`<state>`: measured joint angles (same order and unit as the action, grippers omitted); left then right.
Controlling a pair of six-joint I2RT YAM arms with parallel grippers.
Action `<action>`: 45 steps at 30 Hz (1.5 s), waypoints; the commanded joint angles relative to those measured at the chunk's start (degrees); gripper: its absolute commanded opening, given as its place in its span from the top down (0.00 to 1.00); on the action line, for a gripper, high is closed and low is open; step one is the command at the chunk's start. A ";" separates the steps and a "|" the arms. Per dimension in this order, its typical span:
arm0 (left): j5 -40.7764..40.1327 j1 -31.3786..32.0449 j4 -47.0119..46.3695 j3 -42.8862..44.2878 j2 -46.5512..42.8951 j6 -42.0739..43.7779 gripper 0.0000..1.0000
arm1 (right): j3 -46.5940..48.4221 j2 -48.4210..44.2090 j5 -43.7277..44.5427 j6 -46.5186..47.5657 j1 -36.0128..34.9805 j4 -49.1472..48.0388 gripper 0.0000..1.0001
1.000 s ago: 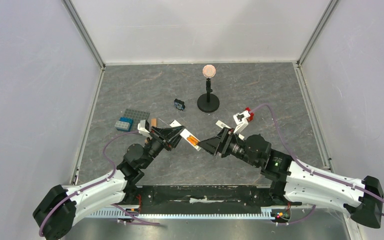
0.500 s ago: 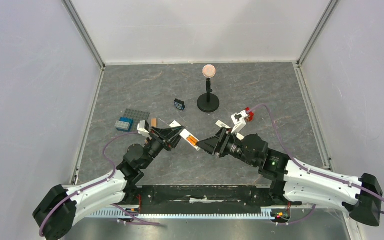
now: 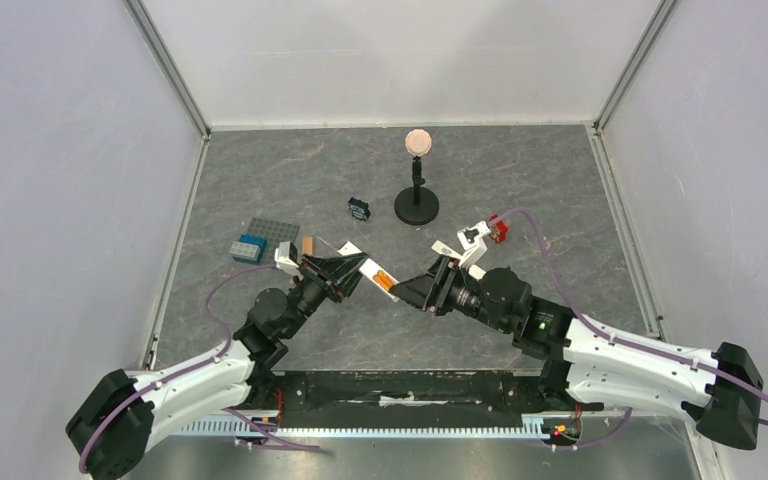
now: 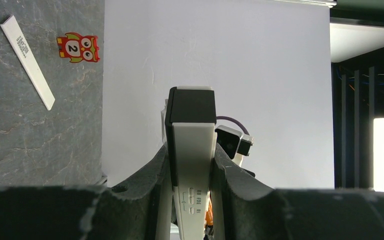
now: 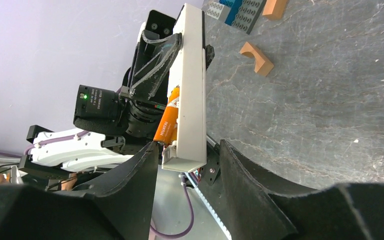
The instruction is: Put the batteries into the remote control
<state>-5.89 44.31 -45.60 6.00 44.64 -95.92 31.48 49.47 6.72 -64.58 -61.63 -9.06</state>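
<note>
Since a second ago the right arm has edged left, bringing the right gripper [image 5: 187, 147] closer around the remote's near end.

The left gripper [image 4: 192, 167] is clamped on the remote control [image 3: 371, 268] and holds it raised between the two arms, black end pointing away from the left wrist.

The right fingers [image 5: 135, 175] are spread, one on each side of the remote's white end, not squeezing it. Whether a tip touches a battery cannot be told.

Two orange batteries sit in the open compartment along the remote's side.

A flat white strip [image 4: 27, 62] lies on the grey table [image 3: 520, 180] near an owl sticker [image 4: 77, 47]. A tan arch piece [image 5: 256, 57] lies apart from the remote.
</note>
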 commanded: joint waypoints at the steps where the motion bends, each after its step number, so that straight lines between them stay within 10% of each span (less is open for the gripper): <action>1: 2.59 0.33 -4.85 -0.20 -2.03 0.63 0.98 | -0.20 1.77 0.09 -2.07 0.72 -0.04 0.51; 36: 3.72 0.33 -4.87 -0.72 -4.49 6.51 0.98 | -1.89 2.74 -5.30 -11.75 4.18 1.66 0.80; 45: 0.86 0.26 1.91 -0.81 -8.16 9.36 0.98 | -1.60 0.64 -4.84 -10.30 4.42 1.95 0.56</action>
<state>-6.00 43.99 -42.78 4.32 39.27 -90.15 30.00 50.92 -1.80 -76.14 -58.24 -9.32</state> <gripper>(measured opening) 0.336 0.395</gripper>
